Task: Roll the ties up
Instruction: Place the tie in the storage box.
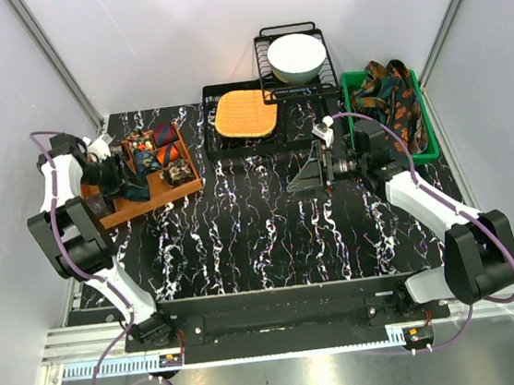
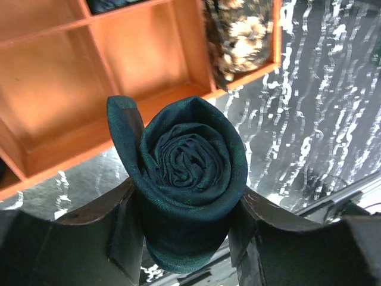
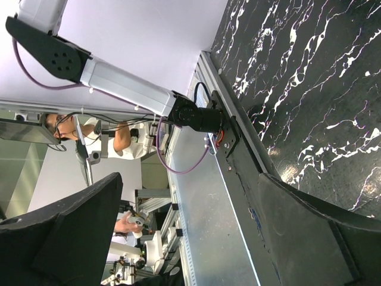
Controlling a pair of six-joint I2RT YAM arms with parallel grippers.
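My left gripper (image 2: 184, 238) is shut on a rolled dark teal tie (image 2: 187, 173), a tight coil held over the orange wooden box (image 2: 71, 119) with compartments. In the top view the left gripper (image 1: 135, 183) is over that box (image 1: 187, 189), which holds several rolled patterned ties (image 1: 165, 138). Unrolled patterned ties (image 1: 385, 94) lie heaped in the green bin (image 1: 429, 140) at the right. My right gripper (image 1: 315, 175) is open and empty, turned on its side over the table's middle. In the right wrist view its fingers (image 3: 309, 226) stand wide apart with nothing between them.
An orange woven mat (image 1: 246, 112) lies on a black tray (image 1: 215, 146) at the back. A white bowl (image 1: 295, 56) sits in a black wire rack (image 1: 263, 38) behind it. The black marbled table (image 1: 262, 238) spreads between the arms.
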